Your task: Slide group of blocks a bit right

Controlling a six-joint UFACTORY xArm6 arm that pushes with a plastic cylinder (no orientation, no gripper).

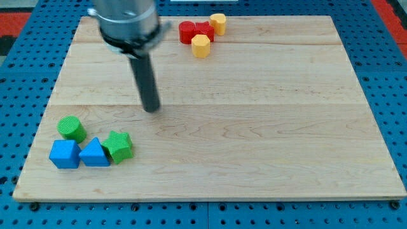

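My tip (151,109) rests on the wooden board (254,127), left of centre. A group of blocks lies at the view's bottom left: a green cylinder (72,128), a blue cube (65,154), a blue triangular block (95,153) and a green star-shaped block (118,145). The tip is above and to the right of this group, apart from it. A second group lies at the view's top: a red cylinder (186,31), a red block (204,30), a yellow hexagonal block (201,46) and a yellow heart-shaped block.
The board sits on a blue perforated surface (25,76). The arm's grey body (127,22) hangs over the board's top left.
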